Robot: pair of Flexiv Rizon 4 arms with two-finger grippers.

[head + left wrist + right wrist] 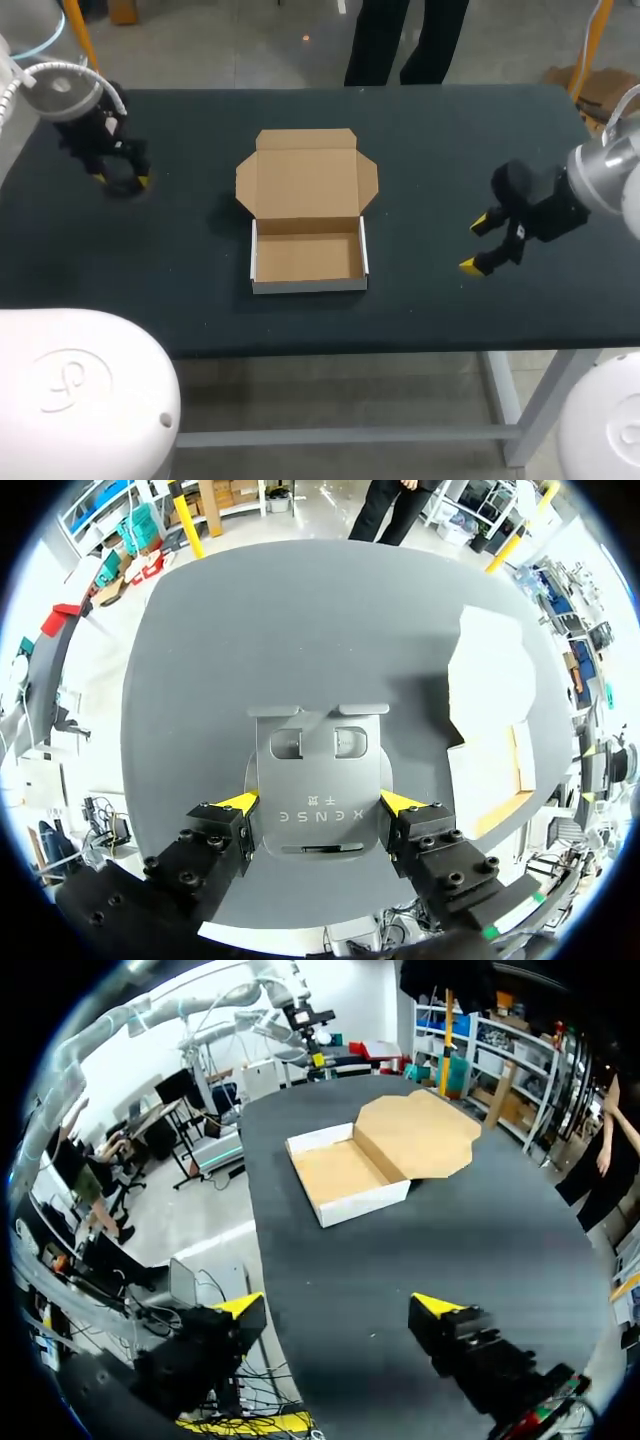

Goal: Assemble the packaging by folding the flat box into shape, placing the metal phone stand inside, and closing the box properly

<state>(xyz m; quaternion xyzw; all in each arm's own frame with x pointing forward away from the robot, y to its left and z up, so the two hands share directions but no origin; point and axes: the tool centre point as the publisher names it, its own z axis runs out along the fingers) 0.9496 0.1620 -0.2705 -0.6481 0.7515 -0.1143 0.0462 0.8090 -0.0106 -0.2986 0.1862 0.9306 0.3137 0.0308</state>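
Two tools are over the black worktop (200, 260), one near each side edge. The left tool (318, 802) is raised near the far left corner, and the left wrist view shows its yellow fingertips (240, 802) pressed against the two side edges of the grey metal phone stand (318, 755). It is clamped on the stand, which is held up off the worktop between them. In the head view the stand is too dark to make out under the left tool (121, 180).

The cardboard box (308, 284) sits in the middle of the worktop, well apart from both tools. It is folded into a shallow tray with upright walls, and its lid lies open and flat toward the far edge with the side flaps spread. Nothing is inside the tray.

The right tool (480, 245) hangs near the right edge with its fingers spread wide and nothing between them. From the right wrist view the box (345, 1175) lies well ahead of that tool (335, 1310).
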